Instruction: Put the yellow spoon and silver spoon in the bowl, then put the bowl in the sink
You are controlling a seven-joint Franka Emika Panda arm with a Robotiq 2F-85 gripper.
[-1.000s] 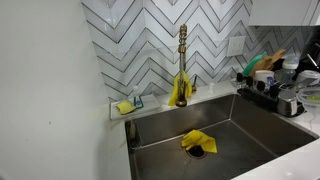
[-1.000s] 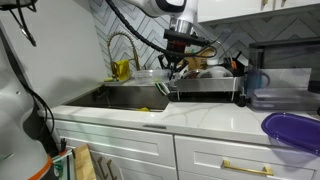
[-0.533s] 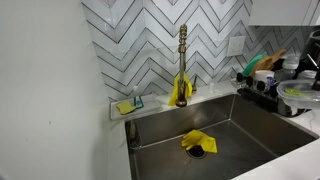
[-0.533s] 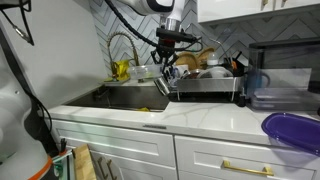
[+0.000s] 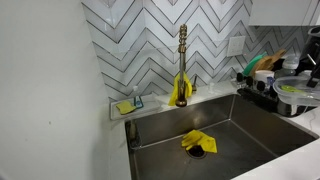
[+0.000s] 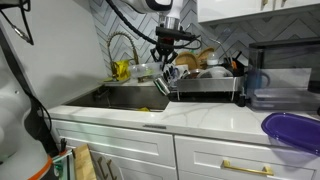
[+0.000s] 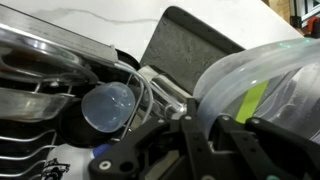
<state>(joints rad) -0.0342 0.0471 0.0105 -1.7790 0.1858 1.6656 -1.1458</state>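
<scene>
My gripper [image 6: 166, 66] hangs above the near end of the dish rack, beside the sink [image 6: 118, 97], and is shut on the rim of the clear glass bowl [image 7: 262, 85]. In the wrist view the black fingers [image 7: 192, 128] pinch the bowl wall, and the yellow spoon [image 7: 252, 100] shows through the glass. The bowl [image 5: 292, 88] also shows in an exterior view, at the right edge beside the sink [image 5: 215, 122]. The silver spoon is hidden.
A yellow cloth [image 5: 197, 142] lies over the drain. The gold faucet [image 5: 182, 48] rises at the back with a yellow item at its base. The silver dish rack [image 6: 205, 86] holds dishes. A purple lid [image 6: 292, 130] lies on the counter.
The gripper has carried the bowl up and leftward from the dish rack toward the sink, and is still moving.
</scene>
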